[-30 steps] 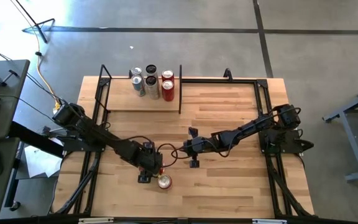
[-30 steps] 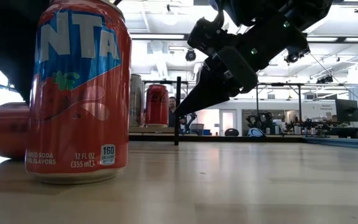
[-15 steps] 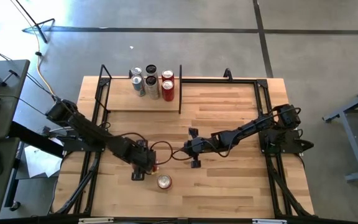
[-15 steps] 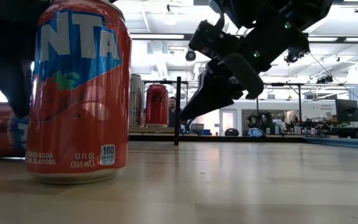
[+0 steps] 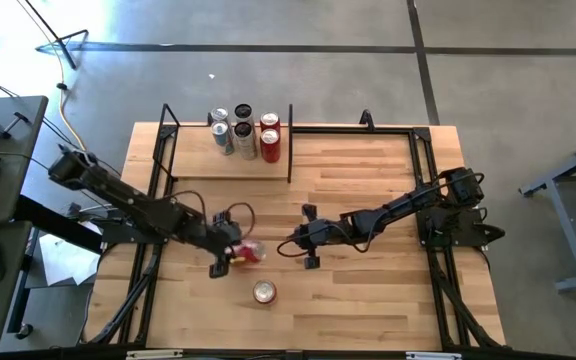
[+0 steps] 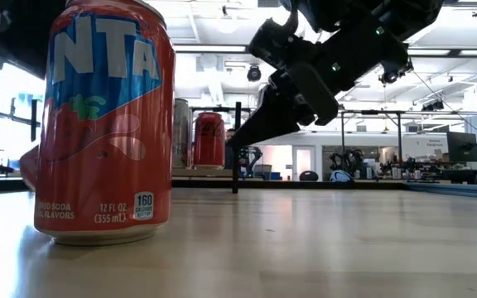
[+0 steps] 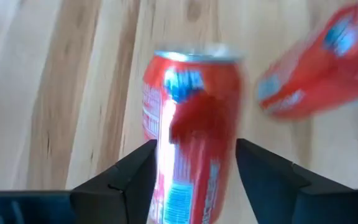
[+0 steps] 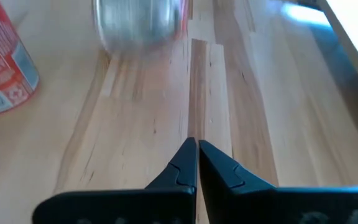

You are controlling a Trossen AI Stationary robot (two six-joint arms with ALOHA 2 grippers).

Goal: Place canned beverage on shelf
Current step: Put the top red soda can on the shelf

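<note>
A red canned beverage [image 5: 253,252] lies tilted on its side at the table's middle left, with my left gripper [image 5: 238,254] closing on it. Its silver end [image 8: 140,25] faces my right gripper [image 5: 287,247], which hovers shut a short way to its right, touching nothing. A second red can [image 5: 264,292] stands upright on its base nearer the front edge, large in the low view [image 6: 106,124]. The shelf [image 5: 208,165], a pale board with black uprights, is at the far left, with several cans [image 5: 243,130] standing on it. My left gripper pinches the can's side wall [image 7: 166,155] between its two fingers, one on each side of the body. The fingers slant down from the table's left and lie along the can. The can's far rim [image 7: 194,56] points away toward the table's right; whether it is clear of the table I cannot tell.
Black metal frame rods [image 5: 353,130] run along the table's far and side edges. One shelf upright [image 5: 290,145] stands between the shelf and the right half. Bare slatted wood [image 5: 368,300] spreads at the near right.
My left gripper has drawn back toward the table's left edge and a little toward the far edge, rising and tipping less steeply. The red can has come with it, away from the standing can, and now shows past the fingers, lying toward the right.
</note>
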